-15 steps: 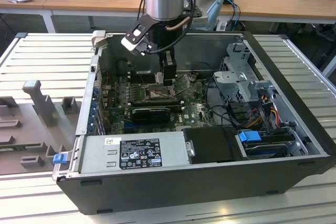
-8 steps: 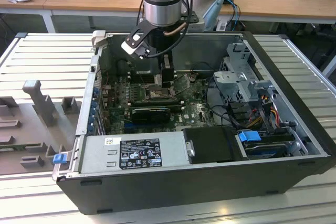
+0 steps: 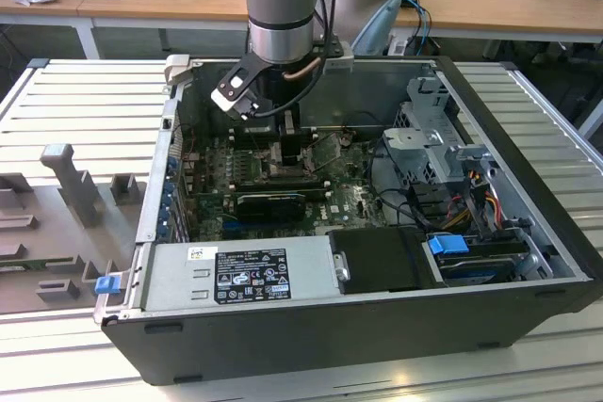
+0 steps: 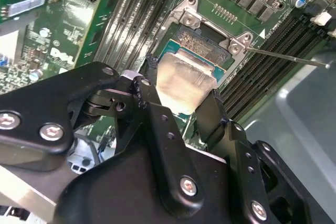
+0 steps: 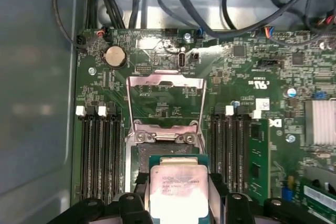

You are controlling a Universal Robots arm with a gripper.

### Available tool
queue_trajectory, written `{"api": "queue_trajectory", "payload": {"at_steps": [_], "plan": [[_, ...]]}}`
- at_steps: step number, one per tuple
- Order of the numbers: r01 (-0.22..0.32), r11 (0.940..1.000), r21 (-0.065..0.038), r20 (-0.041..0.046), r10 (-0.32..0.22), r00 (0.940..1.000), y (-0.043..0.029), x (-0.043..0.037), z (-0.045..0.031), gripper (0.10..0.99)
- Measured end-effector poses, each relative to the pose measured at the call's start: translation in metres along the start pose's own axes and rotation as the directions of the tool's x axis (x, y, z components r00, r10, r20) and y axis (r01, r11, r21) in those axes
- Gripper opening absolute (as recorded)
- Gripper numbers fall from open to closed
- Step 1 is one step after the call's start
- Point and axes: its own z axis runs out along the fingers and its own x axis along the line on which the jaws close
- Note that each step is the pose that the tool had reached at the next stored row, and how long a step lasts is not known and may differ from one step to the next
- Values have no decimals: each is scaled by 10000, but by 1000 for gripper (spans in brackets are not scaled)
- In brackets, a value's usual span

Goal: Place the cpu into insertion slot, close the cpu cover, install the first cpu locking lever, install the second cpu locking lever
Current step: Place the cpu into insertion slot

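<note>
My gripper (image 3: 287,151) hangs low inside the open computer case, over the green motherboard. It is shut on the cpu (image 4: 184,83), whose dull silver top sits between two black fingers (image 4: 153,95). In the first wrist view the cpu (image 5: 176,192) hovers just over the insertion slot (image 5: 139,158) and hides most of it. The brownish pin field of the insertion slot (image 4: 202,43) shows past the chip's far edge. The cpu cover (image 5: 166,81) is swung open beyond the socket, the board showing through its window. A thin locking lever (image 4: 286,57) sticks out to one side.
Black memory slots (image 5: 97,150) flank the socket on both sides. A grey power supply (image 3: 240,275) fills the case's near edge. A metal drive cage (image 3: 433,138) and cable bundles (image 3: 471,185) sit at the exterior view's right. The case wall (image 5: 31,103) stands close by.
</note>
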Motion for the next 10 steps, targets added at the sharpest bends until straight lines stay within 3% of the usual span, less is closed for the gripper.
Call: {"api": "queue_trajectory", "payload": {"at_steps": [7,10], "plan": [[-143,9999,-2,11,143,9999,-21,54,187,533],[-167,9999,0,15,167,9999,-31,58,231,533]]}}
